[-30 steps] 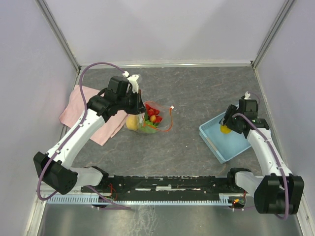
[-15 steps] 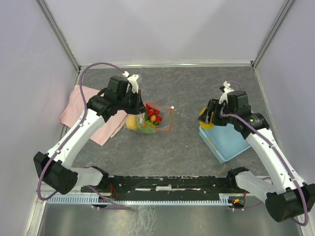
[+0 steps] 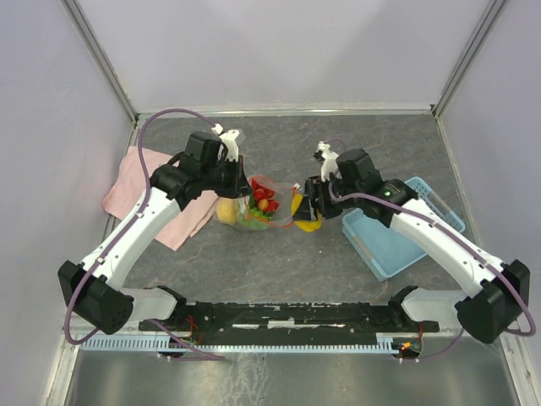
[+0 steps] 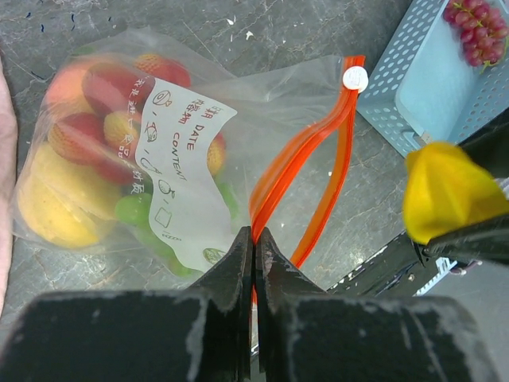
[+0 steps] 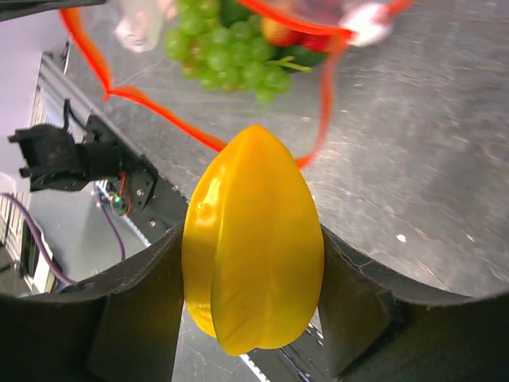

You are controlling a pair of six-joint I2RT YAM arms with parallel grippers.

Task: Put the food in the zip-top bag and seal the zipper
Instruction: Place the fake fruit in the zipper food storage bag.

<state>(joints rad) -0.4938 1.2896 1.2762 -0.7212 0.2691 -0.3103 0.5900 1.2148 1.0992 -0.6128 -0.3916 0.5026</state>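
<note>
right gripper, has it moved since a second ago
Yes. The right gripper, holding the yellow fruit, has swung left, from over the blue basket to beside the zip-top bag mouth.

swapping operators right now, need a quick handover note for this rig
Left gripper: shut on the zipper, holding the zip-top bag open at its mouth.
Right gripper: shut on a yellow fruit, held just outside the bag's mouth.
Done: several fruits are in the bag.
Left: drop this fruit in, fetch the red grapes from the blue basket, seal the zipper.
</note>
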